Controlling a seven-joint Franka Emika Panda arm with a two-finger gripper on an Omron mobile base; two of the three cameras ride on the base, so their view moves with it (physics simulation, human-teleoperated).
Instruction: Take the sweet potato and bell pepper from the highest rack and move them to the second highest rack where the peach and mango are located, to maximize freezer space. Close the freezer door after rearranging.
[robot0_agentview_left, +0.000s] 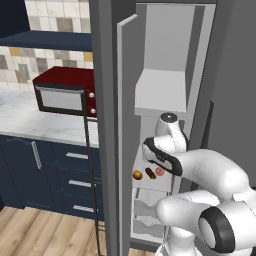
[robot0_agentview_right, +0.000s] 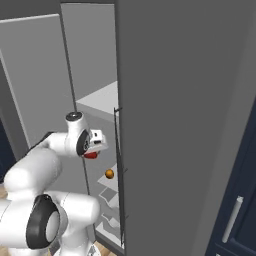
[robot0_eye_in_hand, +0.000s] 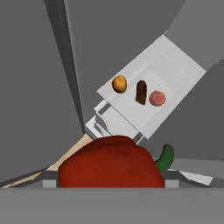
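The sweet potato (robot0_eye_in_hand: 141, 92) already lay on the second highest rack (robot0_eye_in_hand: 175, 72) between mango (robot0_eye_in_hand: 119, 84) and peach (robot0_eye_in_hand: 157, 98); the pincer (robot0_agentview_right: 91, 151) pinched the bell pepper (robot0_eye_in_hand: 111, 162) above them; placing it and shutting the freezer door (robot0_agentview_left: 126, 125) remained.

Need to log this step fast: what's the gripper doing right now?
Gripper: closed on the bell pepper, held above the second highest rack.
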